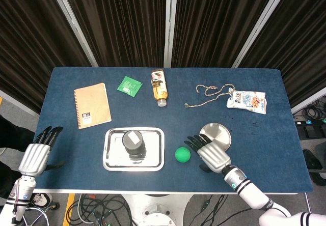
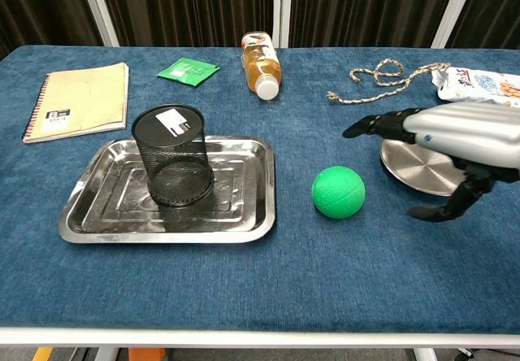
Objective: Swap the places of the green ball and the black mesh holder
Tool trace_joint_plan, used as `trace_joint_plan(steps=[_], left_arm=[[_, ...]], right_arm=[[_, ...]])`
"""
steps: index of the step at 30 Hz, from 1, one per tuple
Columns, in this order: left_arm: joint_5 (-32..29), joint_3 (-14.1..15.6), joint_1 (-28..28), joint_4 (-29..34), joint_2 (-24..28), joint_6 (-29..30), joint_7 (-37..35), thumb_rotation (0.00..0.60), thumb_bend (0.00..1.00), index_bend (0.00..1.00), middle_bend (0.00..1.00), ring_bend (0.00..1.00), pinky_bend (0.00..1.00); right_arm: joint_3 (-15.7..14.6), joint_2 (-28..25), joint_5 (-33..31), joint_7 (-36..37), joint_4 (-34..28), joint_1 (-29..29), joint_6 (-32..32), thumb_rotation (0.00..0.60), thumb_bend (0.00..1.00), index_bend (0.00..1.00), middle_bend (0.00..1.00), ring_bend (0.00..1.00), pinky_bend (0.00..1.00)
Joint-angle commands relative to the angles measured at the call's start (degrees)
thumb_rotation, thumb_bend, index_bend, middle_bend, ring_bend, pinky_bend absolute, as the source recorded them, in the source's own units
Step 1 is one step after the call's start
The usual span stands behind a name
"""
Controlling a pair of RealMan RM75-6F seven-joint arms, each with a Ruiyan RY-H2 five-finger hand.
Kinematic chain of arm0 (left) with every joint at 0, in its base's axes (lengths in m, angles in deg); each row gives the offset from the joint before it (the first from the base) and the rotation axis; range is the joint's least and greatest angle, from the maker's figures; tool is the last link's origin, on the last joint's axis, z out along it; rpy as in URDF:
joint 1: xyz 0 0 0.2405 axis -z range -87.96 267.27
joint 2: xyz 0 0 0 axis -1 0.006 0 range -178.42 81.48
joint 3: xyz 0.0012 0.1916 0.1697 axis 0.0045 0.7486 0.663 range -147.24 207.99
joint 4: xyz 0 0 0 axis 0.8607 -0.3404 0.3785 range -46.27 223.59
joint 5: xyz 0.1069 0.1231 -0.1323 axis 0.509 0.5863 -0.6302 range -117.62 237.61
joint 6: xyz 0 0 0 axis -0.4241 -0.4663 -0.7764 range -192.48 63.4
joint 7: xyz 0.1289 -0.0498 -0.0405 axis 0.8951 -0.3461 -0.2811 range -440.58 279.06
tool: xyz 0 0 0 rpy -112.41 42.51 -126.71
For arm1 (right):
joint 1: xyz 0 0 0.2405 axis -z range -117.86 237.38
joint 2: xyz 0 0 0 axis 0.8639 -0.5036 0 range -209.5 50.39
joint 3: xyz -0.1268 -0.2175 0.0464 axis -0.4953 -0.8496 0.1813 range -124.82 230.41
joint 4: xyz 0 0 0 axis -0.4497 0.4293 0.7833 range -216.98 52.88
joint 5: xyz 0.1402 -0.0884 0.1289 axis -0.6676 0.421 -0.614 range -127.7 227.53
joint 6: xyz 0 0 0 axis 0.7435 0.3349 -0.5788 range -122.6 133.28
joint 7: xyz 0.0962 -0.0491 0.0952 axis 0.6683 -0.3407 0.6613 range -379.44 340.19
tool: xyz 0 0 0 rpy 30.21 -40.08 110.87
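Presently: steel tray [image 2: 97, 215] bearing the upright black mesh holder [image 2: 172, 156]; green ball [image 2: 338, 191] on the cloth just right of the tray. Right hand [image 2: 455, 141], fingers spread and empty, beside the ball; left hand [image 1: 35, 154], likewise spread, over the table's left edge.

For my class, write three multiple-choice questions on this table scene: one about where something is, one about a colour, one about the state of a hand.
1. Where does the mesh holder stand?
A. on the round plate
B. in the steel tray
C. on the notebook

2. What colour is the ball?
A. red
B. yellow
C. green

3. How is the right hand?
A. open beside the ball
B. gripping the ball
C. holding the rope

Answers:
1 B: the mesh holder stands upright in the tray.
2 C: the ball is green, lying on the blue cloth.
3 A: the right hand has spread fingers and holds nothing; a gap shows between it and the ball.
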Motion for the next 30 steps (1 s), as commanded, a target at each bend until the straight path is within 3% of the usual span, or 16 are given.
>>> trace_joint_plan(steps=[1, 7, 14, 18, 26, 30], left_arm=[[0.2, -0.1, -0.8, -1.0, -0.3, -0.1, -0.8, 0.6, 0.03, 0.04, 0.07, 0.01, 0.17], [0.0, -0.5, -2.0, -3.4, -0.8, -0.6, -2.7, 0.6, 0.03, 0.04, 0.07, 0.01, 0.17], [0.0, -1.2, -2.7, -5.7, -1.4, -1.3, -4.6, 0.6, 0.03, 0.05, 0.07, 0.01, 0.17], [0.2, -1.6, -2.9, -6.3, -1.6, -1.6, -5.0, 0.6, 0.03, 0.05, 0.07, 0.01, 0.17], [0.4, -2.3, -3.2, -7.0, -1.9, -2.3, -5.5, 0.6, 0.03, 0.05, 0.07, 0.01, 0.17], [0.4, -2.7, -3.2, -7.2, -1.9, -2.7, -5.6, 0.6, 0.03, 0.05, 0.07, 0.01, 0.17]], right_arm=[[0.3, 2.7, -2.4, -2.1, 1.0, -1.7, 1.3, 0.6, 0.23, 0.0, 0.04, 0.0, 0.08], [0.5, 6.5, -6.4, -5.5, 2.9, -3.9, 2.1, 0.6, 0.24, 0.0, 0.05, 0.0, 0.13], [0.0, 9.1, -8.4, -7.8, 4.0, -5.2, 1.0, 0.6, 0.32, 0.0, 0.13, 0.04, 0.31], [-0.6, 9.9, -8.5, -8.2, 4.4, -5.5, 0.3, 0.6, 0.36, 0.08, 0.17, 0.1, 0.4], [-1.5, 11.0, -9.6, -9.1, 5.1, -6.2, -0.3, 0.6, 0.39, 0.21, 0.23, 0.17, 0.47], [-1.6, 11.3, -8.0, -8.0, 5.4, -6.0, -1.8, 0.6, 0.41, 0.3, 0.32, 0.26, 0.54]])
